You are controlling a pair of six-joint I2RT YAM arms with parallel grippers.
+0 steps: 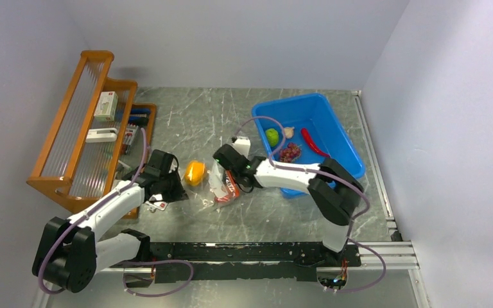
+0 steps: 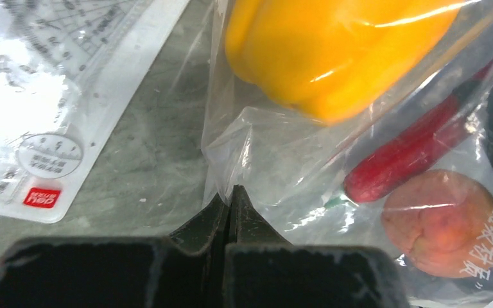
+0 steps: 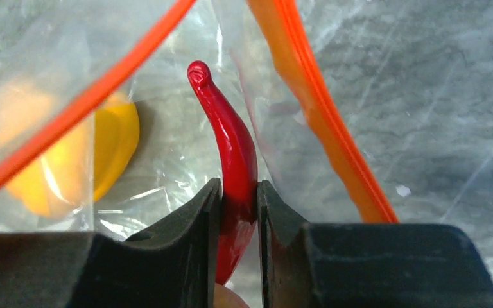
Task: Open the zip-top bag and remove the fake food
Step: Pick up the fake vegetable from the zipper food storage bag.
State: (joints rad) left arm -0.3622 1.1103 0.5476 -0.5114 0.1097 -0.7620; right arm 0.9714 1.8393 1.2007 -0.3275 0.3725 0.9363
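Observation:
The zip-top bag (image 1: 221, 187) lies crumpled mid-table, its orange-red zip strip (image 3: 324, 115) parted into an open mouth. An orange-yellow bell pepper (image 1: 194, 172) (image 2: 334, 45), a red chilli (image 2: 411, 151) and a peach (image 2: 440, 221) lie inside the clear plastic. My left gripper (image 1: 176, 187) (image 2: 231, 192) is shut on a fold of the bag's plastic at its left side. Reaching into the mouth, my right gripper (image 1: 224, 179) (image 3: 239, 189) is shut on the red chilli (image 3: 231, 135), whose tip points away from the fingers.
A blue bin (image 1: 343, 138) at the back right holds a green lime (image 1: 271, 136), a garlic bulb (image 1: 288, 132), purple grapes (image 1: 289, 152) and another red chilli (image 1: 312, 142). A wooden rack (image 1: 70, 141) stands at the left. A flat white card packet (image 2: 45, 128) lies beside the bag.

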